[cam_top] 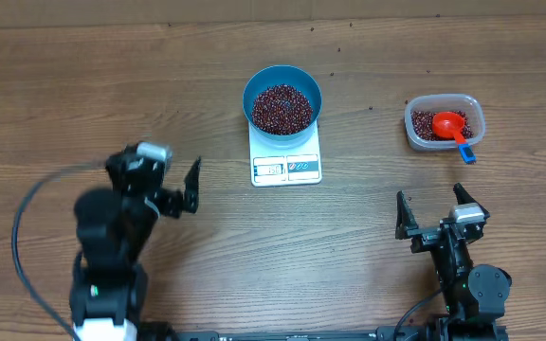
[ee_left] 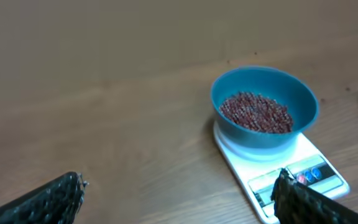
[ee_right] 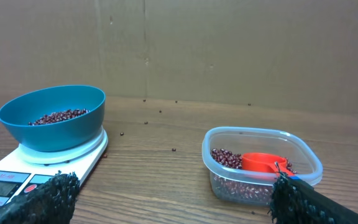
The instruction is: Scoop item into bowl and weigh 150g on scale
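Roughly: beans [cam_top: 282, 106] sit heaped in the blue bowl [cam_top: 250, 95], filling about the lower half. The bowl stands on the white scale [cam_top: 286, 167], covering its 12 o'clock end, with the display strip bare at 6 o'clock. Digits are too small to read.

More beans lie in the clear tub [cam_top: 478, 118], at 3 o'clock from the bowl and well apart from it. A red scoop [cam_top: 450, 124] rests inside, its blue handle poking out toward 5 o'clock. A few stray beans [ee_right: 174, 149] dot the surface [cam_top: 83, 85] between scale and tub.

Step looks like check-and-trim the weight. To do it well:
- Read the display first.
- If short, take the scoop by the handle and add small part-scoops.
- Tip low over the bowl's middle.
- Don't touch the bowl or scale, or the reading jumps.

Left tool [cam_top: 180, 194] is at 8 o'clock from the scale, near it, jaws wide apart, empty, rolled sideways and aimed at the back of the table, left of the scale. Right tool [cam_top: 434, 210] is at 6 o'clock from the tub, jaws spread, nothing held, level and well above the table, facing the tub.
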